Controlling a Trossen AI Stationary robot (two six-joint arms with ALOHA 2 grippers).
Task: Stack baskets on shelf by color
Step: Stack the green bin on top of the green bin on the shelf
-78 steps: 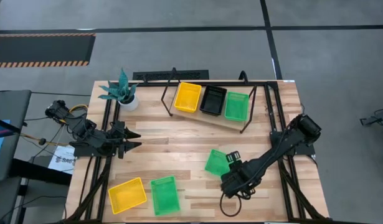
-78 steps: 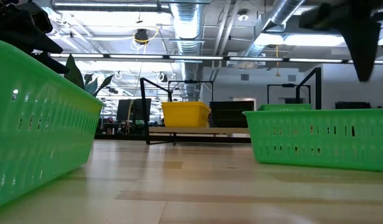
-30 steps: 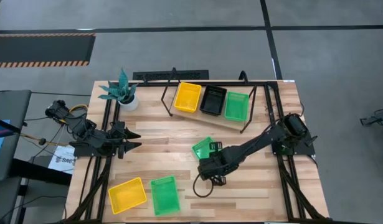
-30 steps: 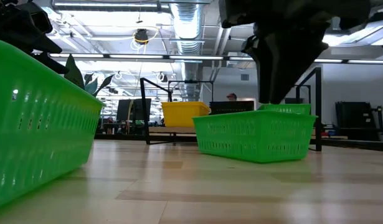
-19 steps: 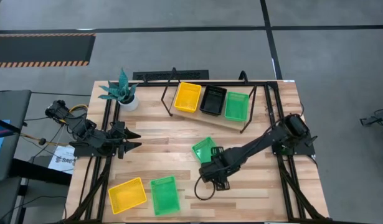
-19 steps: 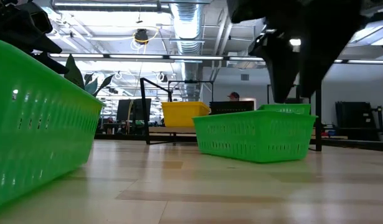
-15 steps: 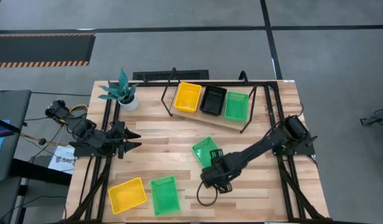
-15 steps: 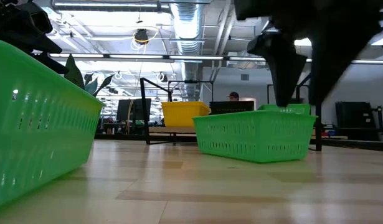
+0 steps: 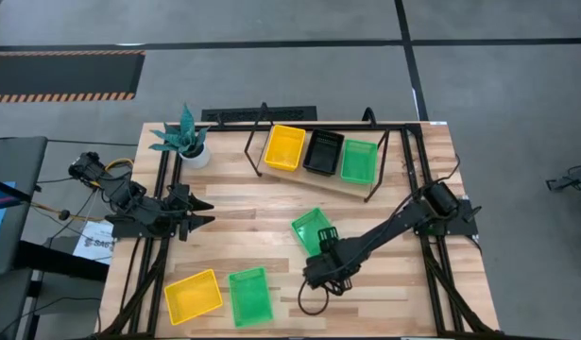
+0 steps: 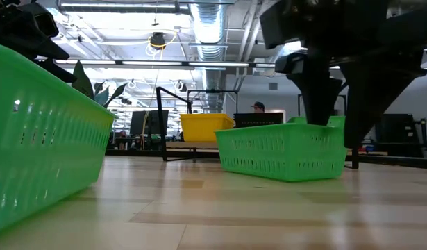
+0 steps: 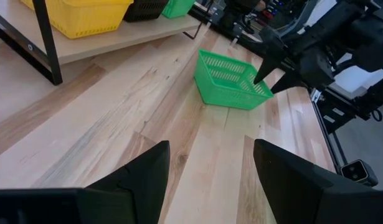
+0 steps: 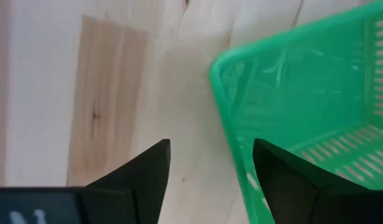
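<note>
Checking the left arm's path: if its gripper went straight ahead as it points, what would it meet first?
Probably the loose green basket mid-table; the left gripper, open, points roughly toward it, though depth is unclear.

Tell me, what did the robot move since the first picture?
The right gripper dragged one green basket from the table's right side toward the middle, and is now closing on the basket's rim. The left gripper, shelf and the other baskets stayed put.
</note>
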